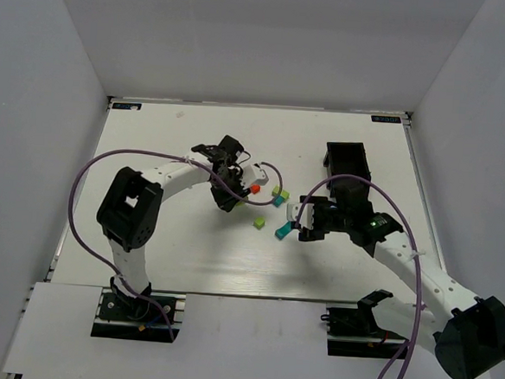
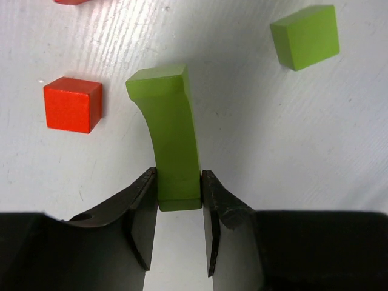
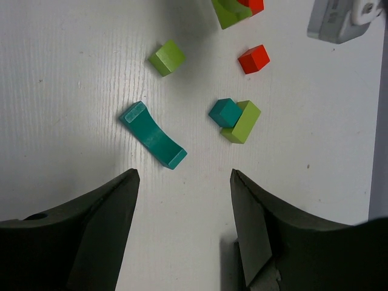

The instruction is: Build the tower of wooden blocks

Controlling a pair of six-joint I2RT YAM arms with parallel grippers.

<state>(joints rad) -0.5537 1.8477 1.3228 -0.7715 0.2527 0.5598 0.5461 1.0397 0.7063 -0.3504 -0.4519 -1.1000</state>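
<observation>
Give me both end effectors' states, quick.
Left end effector: shut on the lime-green curved block.
Right end effector: open, empty.

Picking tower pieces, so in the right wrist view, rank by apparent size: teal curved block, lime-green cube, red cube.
1. teal curved block, clearly largest.
2. lime-green cube and red cube: nearly alike, lime-green marginally bigger, too close to rank.
</observation>
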